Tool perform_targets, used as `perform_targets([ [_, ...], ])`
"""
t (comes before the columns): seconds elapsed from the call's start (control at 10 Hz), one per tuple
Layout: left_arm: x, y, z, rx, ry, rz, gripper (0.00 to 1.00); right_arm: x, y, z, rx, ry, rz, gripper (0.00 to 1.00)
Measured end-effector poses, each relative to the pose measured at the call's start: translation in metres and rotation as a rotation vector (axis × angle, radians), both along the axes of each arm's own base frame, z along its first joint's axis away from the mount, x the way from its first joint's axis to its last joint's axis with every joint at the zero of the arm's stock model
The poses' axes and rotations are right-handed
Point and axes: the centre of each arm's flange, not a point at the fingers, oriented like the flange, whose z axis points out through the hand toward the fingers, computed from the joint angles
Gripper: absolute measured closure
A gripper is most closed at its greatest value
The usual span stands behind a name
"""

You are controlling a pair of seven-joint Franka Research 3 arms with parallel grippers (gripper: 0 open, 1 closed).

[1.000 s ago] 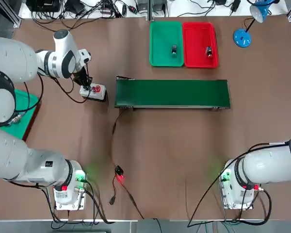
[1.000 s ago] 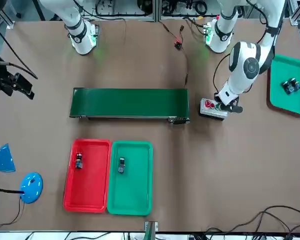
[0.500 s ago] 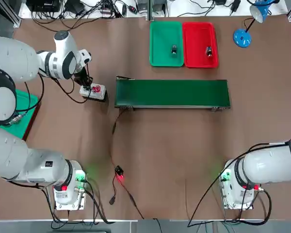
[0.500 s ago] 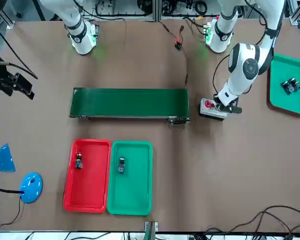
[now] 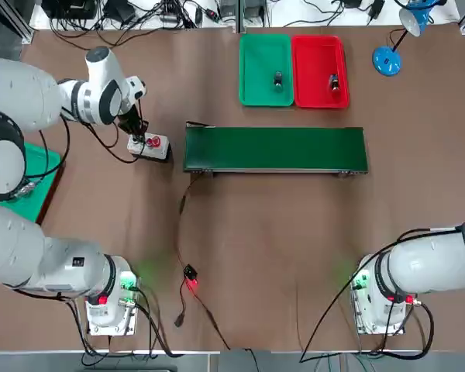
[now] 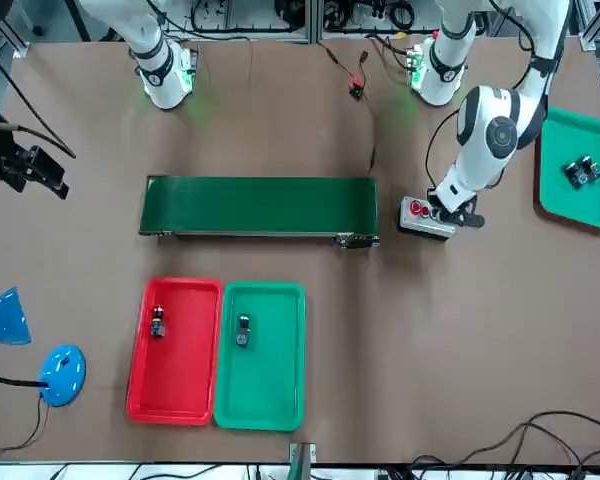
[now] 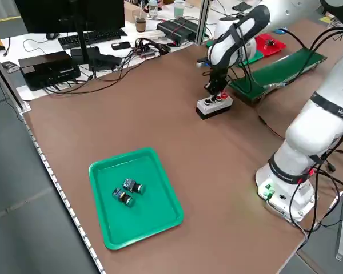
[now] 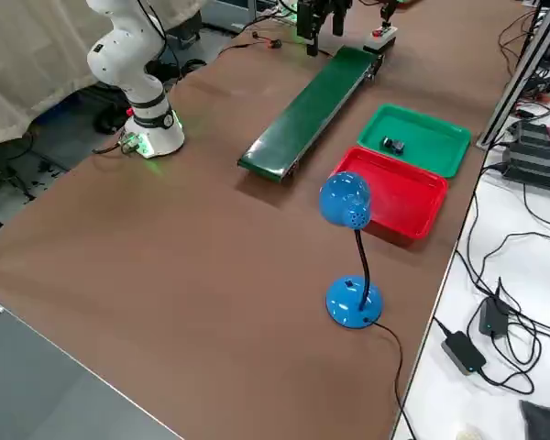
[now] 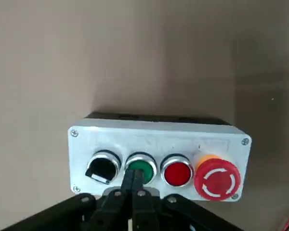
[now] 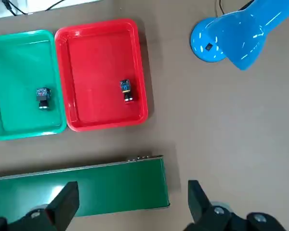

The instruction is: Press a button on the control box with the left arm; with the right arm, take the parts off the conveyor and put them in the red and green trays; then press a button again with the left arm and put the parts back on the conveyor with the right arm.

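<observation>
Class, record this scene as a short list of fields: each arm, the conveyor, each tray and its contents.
left gripper: shut, at the green round button on the grey control box
right gripper: open, above the table, holding nothing
long green conveyor belt: no parts on it
red rectangular tray: one small part
green tray beside it: one small part
green tray, robot's left: two small parts

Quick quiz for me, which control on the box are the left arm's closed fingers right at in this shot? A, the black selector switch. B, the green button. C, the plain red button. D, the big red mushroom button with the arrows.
B, since the left wrist view shows the tips of the left arm's closed fingers overlapping the lower edge of the green button.
</observation>
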Motion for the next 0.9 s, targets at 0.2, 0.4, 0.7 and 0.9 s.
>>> perform_targets([
  [0.2,0.017,-0.001,0.056,0.008,0.003,0.002,0.99,0.000,0.000,0.000,0.000,0.000,0.000,0.00],
  [0.4,0.048,0.001,0.135,0.005,-0.019,0.018,0.96,0.000,0.003,-0.001,-0.001,0.002,0.029,0.00],
  [0.7,0.089,0.034,0.253,-0.017,-0.118,0.084,0.59,0.019,0.015,-0.037,-0.006,0.029,0.114,0.00],
  [0.9,0.096,0.042,0.310,-0.020,-0.119,0.090,0.30,0.050,0.029,-0.092,-0.010,0.054,0.169,0.00],
])
